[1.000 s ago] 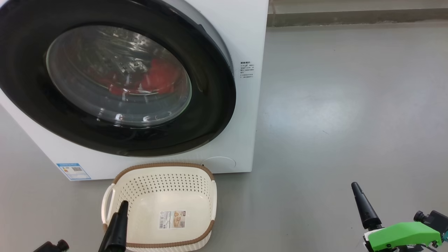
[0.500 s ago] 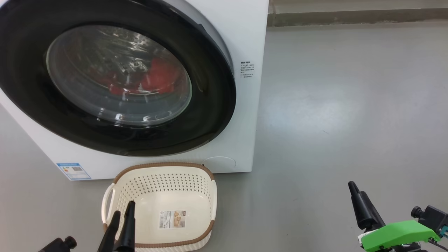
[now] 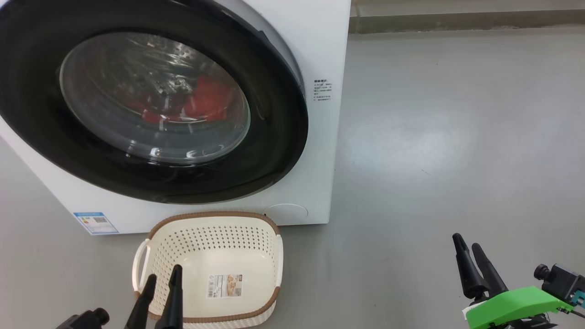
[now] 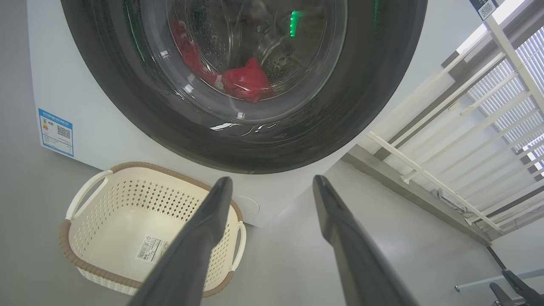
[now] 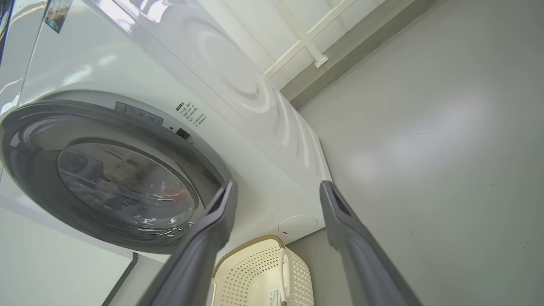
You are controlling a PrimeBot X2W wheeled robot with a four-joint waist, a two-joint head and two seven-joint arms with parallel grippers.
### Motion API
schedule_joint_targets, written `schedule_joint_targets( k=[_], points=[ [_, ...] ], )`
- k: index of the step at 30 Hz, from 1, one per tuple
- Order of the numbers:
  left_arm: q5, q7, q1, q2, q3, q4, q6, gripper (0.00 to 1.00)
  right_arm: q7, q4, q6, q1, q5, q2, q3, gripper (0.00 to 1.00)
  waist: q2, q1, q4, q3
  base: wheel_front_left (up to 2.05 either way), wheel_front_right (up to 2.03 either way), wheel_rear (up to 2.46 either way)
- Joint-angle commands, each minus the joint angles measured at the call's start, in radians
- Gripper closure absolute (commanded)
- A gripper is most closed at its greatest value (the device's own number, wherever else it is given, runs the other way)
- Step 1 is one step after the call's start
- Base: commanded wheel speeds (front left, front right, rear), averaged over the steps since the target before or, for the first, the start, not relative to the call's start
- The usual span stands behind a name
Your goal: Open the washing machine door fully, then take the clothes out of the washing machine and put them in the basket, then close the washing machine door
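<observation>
Beyond both spread, empty jaws, the door (image 3: 274,137) is shut on the clothes (image 3: 205,103) inside, the basket (image 3: 210,214) by your left gripper (image 3: 164,273) holds none, your right gripper (image 3: 465,242) hangs well aside: you have every step left.

basket (image 3: 208,237) before washing machine (image 3: 320,151), clothes (image 3: 205,103) inside

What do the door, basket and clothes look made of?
Door: rim looks like glossy black plastic, mirror-like highlights; window clear, probably glass, bulging with sharp reflections. Basket: matte cream moulded plastic, punched holes; brown rim is woven-look, likely plastic too. Clothes: soft red fabric, crumpled folds; fibre can't be told.
</observation>
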Motion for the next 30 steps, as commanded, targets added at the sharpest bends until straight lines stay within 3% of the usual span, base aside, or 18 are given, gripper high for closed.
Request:
schedule_joint_targets(
  k=[1,30],
  points=[
    [0.037,-0.016,-0.014,0.012,0.015,-0.039,0.006,0.00,-0.014,-0.031,0.000,-0.006,-0.032,-0.015,0.022,0.00,0.0000,-0.0001,0.000,0.001,0.00,0.00,0.00],
    [0.381,-0.102,0.010,0.017,-0.012,-0.101,0.034,0.00,-0.100,-0.058,0.000,0.007,-0.315,-0.026,0.039,0.00,0.0000,-0.0001,0.006,0.018,0.00,0.00,0.00]
  ],
)
